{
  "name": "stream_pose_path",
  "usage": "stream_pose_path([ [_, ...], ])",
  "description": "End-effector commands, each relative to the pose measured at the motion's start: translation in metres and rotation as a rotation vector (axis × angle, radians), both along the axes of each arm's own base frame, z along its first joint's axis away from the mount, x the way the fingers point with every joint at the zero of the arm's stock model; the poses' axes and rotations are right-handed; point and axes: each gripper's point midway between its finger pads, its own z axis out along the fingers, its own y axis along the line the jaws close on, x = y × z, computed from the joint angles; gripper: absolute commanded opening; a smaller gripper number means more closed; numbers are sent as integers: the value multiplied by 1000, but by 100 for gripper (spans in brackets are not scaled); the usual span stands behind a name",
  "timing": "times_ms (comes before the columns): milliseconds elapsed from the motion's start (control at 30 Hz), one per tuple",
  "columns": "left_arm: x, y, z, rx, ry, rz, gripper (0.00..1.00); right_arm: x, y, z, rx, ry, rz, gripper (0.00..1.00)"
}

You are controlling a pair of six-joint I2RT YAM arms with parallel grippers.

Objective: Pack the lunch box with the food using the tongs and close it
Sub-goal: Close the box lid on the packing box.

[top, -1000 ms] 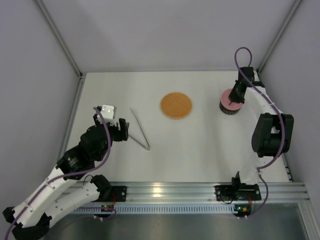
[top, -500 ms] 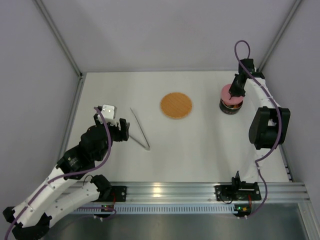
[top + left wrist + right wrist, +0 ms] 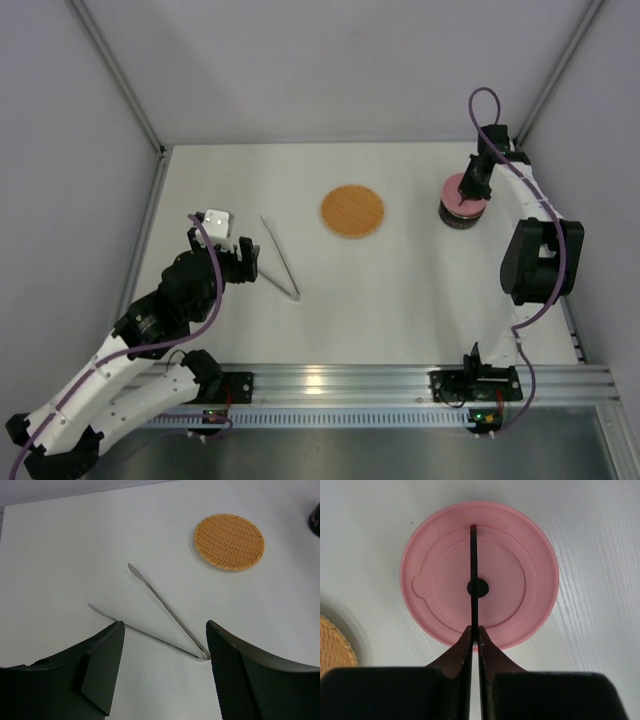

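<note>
Pink lid [image 3: 512,577] beneath closed right end effector [image 3: 468,194]; arm [image 3: 528,205] stretched forward.

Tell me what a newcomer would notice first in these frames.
The pink lid sits on the lunch box at the far right, with the right gripper over it, jaws shut. The silver tongs lie in a V before the open left gripper; an orange-brown waffle sits mid-table.

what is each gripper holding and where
Left gripper: nothing, jaws open by the tongs. Right gripper: shut over the centre of the pink lid; whether it grips it cannot be told.
</note>
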Motion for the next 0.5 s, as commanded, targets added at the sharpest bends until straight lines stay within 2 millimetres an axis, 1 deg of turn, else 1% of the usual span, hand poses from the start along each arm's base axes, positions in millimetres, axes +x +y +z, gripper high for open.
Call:
stream_pose_path([
  [0,4,-4,7,-25,-25,-2,72,-21,-7,3,-8,24,-1,2],
  [67,4,-5,7,-25,-25,-3,72,-24,-7,5,-11,23,-3,2],
  [167,4,-4,7,-25,-25,-2,72,-26,-8,2,-13,36,4,2],
  [467,3,-3,9,-29,-31,3,72,-27,3,-5,39,53,48,2],
])
